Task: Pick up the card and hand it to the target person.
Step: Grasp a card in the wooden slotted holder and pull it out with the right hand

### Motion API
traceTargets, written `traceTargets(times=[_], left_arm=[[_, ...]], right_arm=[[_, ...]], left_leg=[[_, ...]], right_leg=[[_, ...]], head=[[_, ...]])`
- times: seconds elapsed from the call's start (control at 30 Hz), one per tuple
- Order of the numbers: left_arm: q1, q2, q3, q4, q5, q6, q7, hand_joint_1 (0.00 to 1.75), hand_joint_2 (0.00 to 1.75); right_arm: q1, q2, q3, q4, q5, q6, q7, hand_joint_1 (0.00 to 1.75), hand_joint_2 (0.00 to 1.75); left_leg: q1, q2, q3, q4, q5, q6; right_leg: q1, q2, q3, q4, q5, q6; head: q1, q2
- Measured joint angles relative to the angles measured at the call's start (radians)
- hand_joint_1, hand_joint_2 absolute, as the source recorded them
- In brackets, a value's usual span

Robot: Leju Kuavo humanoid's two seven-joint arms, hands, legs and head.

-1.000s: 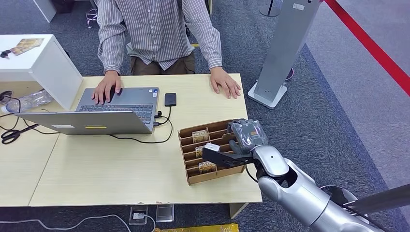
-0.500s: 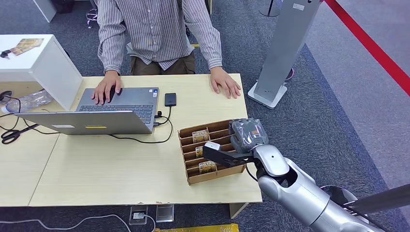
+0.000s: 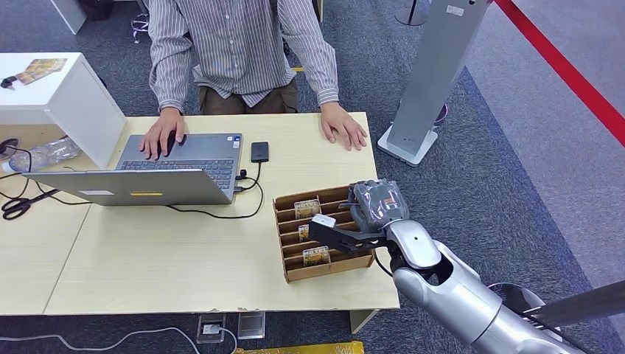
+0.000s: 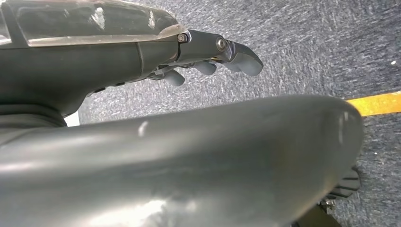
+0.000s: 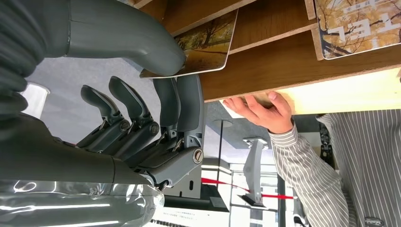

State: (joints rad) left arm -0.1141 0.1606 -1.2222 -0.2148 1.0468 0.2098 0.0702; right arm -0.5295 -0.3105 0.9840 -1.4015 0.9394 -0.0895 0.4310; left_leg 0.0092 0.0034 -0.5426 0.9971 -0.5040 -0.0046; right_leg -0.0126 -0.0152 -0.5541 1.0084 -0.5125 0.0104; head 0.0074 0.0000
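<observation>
The robot stands at the near right corner of the pale wooden table [image 3: 184,265], its silver right arm stretched out over a brown cardboard rack [image 3: 289,251] of slots where the cards stand on edge, presumably so that each can be drawn out singly. The right hand [image 5: 156,90] has a card [image 5: 208,45] pinched between the thick grey thumb on one face and two dark fingers [image 5: 182,101] on the other, while the remaining fingers hang apart and touch nothing; the card sits at the rack's slot, and I cannot tell whether it is fully clear of the dividers. It carries an autumn picture of yellow trees, and a second card [image 5: 357,26] in the next slot shows the same kind of scene with large white characters that, seen turned as they are, I cannot read with confidence. From above, further cards [image 3: 315,255] show in the near slots. Across the table sits a person in a striped shirt [image 3: 236,44], one hand on an open laptop [image 3: 177,158] and the other hand [image 3: 344,127] flat on the table, lying close enough to the rack that it looks like the place to receive the card, so I judge this the lifting step, with the handover not yet begun. A small dark box [image 3: 259,151] lies beside the laptop, cabled to it. The left hand [image 4: 208,59] hangs over grey carpet with nothing in it, its fingers loosely bent but apart.
</observation>
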Motion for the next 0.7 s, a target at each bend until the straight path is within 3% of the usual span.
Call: traceTargets(times=[0.4, 0.53, 0.7], left_arm=[[0.000, 0.000, 0.000, 0.000, 0.005, 0.012, 0.006, 0.00, 0.00], [0.001, 0.000, 0.000, 0.000, 0.006, 0.010, 0.006, 0.00, 0.00], [0.003, 0.004, 0.000, 0.000, 0.008, 0.008, 0.007, 0.00, 0.00]], right_arm=[[0.009, -0.001, -0.022, -0.017, -0.033, -0.065, -0.029, 1.64, 1.75], [0.007, -0.009, -0.054, -0.069, -0.132, -0.058, -0.052, 1.64, 1.75], [-0.021, -0.048, -0.112, -0.191, -0.305, 0.045, -0.049, 1.64, 1.75]], left_leg=[[0.000, 0.000, 0.000, 0.000, 0.000, 0.000], [0.000, 0.000, 0.000, 0.000, 0.000, 0.000], [0.000, 0.000, 0.000, 0.000, 0.000, 0.000]], right_leg=[[0.000, 0.000, 0.000, 0.000, 0.000, 0.000], [0.000, 0.000, 0.000, 0.000, 0.000, 0.000], [0.000, 0.000, 0.000, 0.000, 0.000, 0.000]], head=[[0.000, 0.000], [-0.001, 0.000], [-0.001, 0.000]])
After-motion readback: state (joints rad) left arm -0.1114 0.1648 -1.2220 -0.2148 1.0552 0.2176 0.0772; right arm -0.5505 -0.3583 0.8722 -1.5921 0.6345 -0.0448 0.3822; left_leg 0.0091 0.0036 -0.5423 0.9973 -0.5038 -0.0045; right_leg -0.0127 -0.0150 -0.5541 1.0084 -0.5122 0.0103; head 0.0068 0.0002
